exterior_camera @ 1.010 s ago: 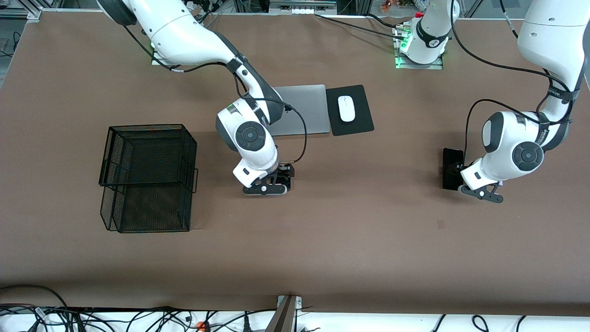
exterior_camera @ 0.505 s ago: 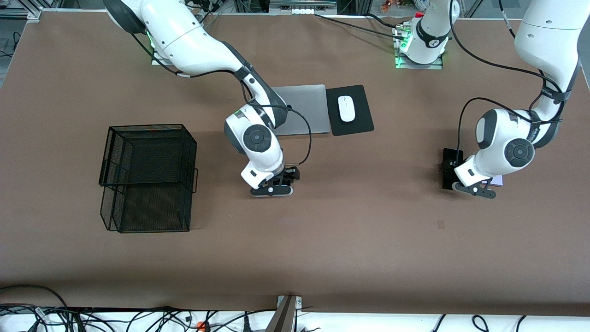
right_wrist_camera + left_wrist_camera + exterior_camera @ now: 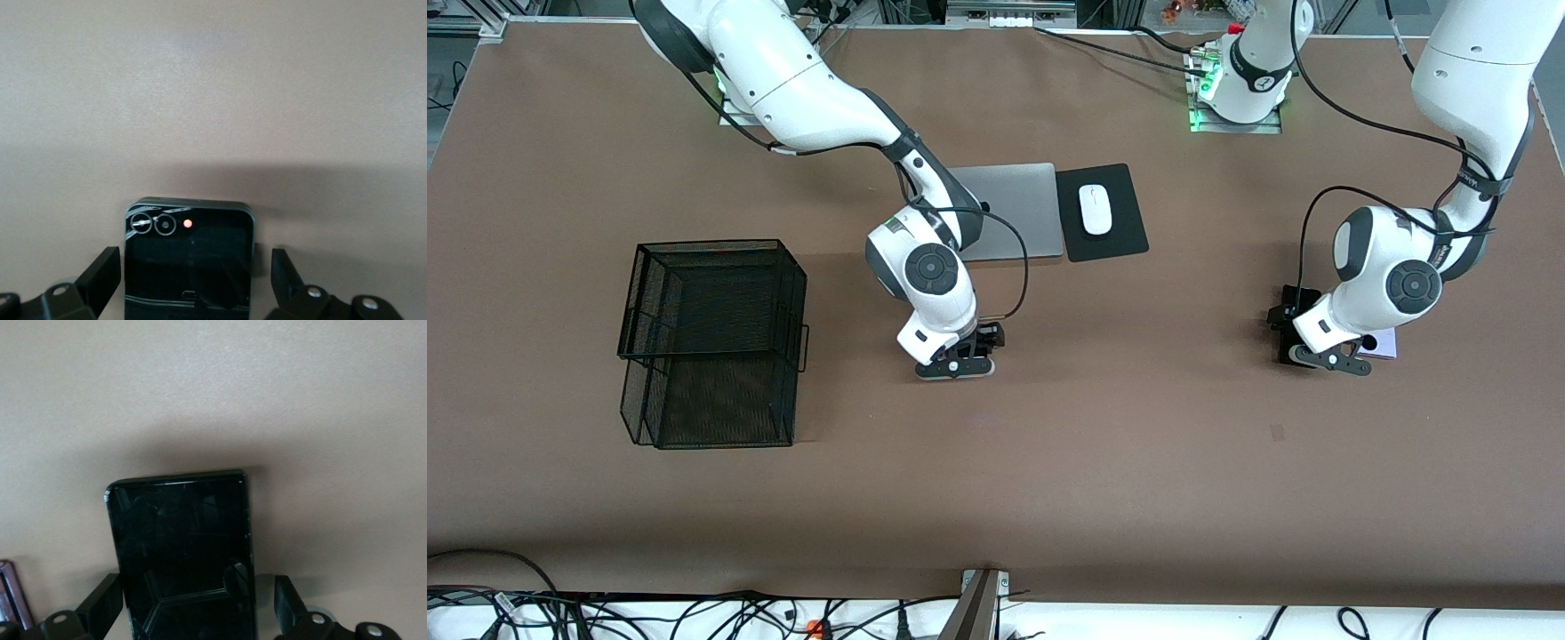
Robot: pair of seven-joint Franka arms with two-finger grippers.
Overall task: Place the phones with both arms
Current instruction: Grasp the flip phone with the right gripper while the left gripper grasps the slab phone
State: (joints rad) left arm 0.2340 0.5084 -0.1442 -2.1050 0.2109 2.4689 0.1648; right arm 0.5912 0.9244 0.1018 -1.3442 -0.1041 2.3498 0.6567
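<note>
Right gripper [image 3: 963,357], fingers spread, straddles the small black folded phone [image 3: 189,263] flat on the desk [image 3: 1138,444], at three o'clock from the mesh basket [image 3: 711,342]; left gripper [image 3: 1303,342], likewise spread, straddles the longer black slab [image 3: 183,553], each seemingly poised to grasp.

No brand, label or number can be read on anything here. Small pale lettering runs along the black band of the white left arm [image 3: 1488,182], too fine to make out. The glossy black slab phone [image 3: 183,547] and the squarish black folded phone [image 3: 189,263] carry no legible marks.
</note>
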